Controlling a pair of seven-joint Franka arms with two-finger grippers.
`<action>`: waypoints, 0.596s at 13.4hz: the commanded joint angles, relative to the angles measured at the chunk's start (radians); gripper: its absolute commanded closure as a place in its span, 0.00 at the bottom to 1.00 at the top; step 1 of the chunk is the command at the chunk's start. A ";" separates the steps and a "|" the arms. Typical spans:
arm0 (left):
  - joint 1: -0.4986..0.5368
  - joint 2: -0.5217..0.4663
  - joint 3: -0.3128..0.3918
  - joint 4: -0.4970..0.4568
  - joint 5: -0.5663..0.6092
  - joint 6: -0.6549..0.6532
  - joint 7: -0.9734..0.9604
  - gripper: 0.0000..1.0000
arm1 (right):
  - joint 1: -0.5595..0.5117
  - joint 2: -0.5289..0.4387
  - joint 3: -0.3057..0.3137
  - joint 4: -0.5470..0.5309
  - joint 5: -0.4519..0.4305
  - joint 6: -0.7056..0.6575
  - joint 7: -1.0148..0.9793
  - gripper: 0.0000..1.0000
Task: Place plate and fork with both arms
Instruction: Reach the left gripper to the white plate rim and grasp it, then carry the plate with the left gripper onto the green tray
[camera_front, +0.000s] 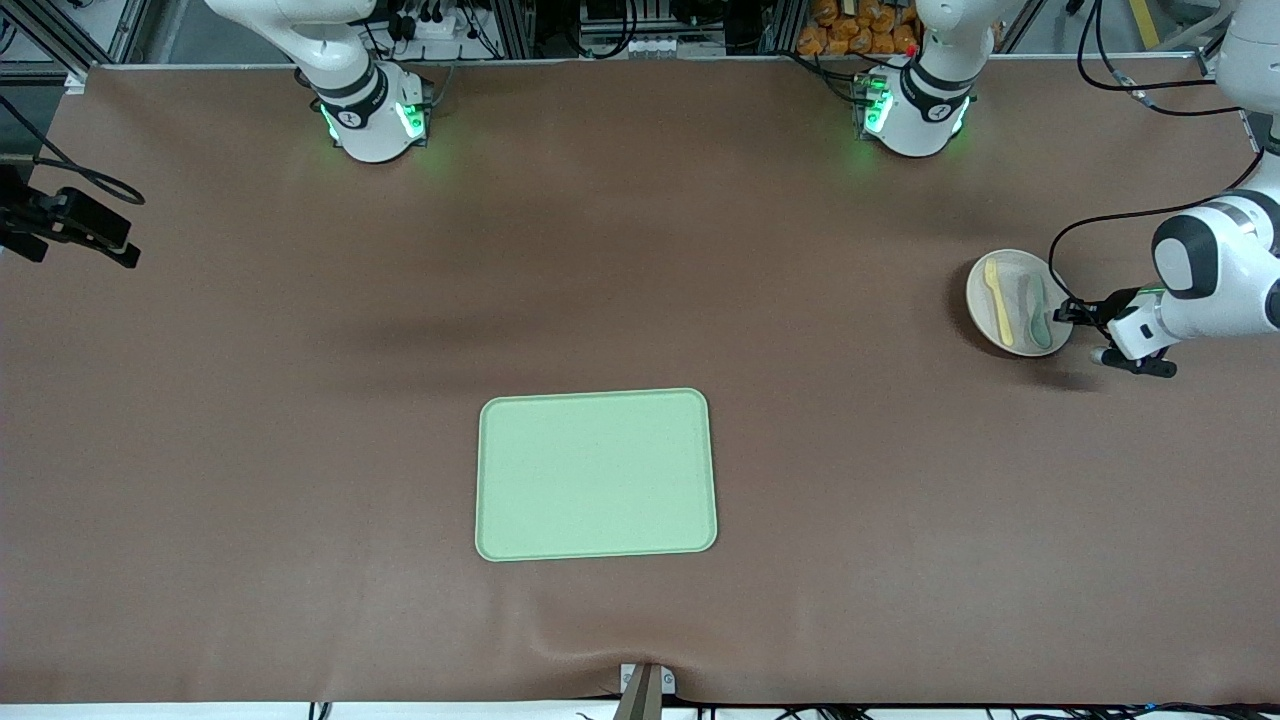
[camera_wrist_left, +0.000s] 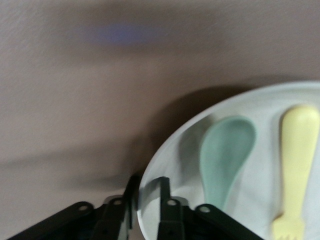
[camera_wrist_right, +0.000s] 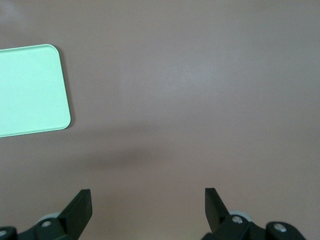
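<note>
Plate (camera_front: 1000, 292) rim pinched by your left claw (camera_wrist_left: 148, 197), fork (camera_front: 997, 303) and spoon (camera_front: 1035, 316) on it, right claw (camera_wrist_right: 148, 206) spread wide over bare tabletop (camera_front: 300, 400).

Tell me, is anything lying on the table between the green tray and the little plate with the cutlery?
No. In the front view only bare brown table lies between the green tray and the plate.
</note>
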 joint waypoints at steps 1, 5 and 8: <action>-0.002 -0.014 -0.030 0.000 0.007 0.016 0.008 1.00 | -0.016 0.002 0.007 0.013 0.006 -0.010 0.003 0.00; -0.001 -0.051 -0.123 0.090 -0.007 -0.054 0.000 1.00 | -0.016 0.002 0.007 0.013 0.006 -0.010 0.003 0.00; -0.001 -0.051 -0.194 0.237 -0.088 -0.206 -0.009 1.00 | -0.016 0.002 0.007 0.013 0.006 -0.010 0.003 0.00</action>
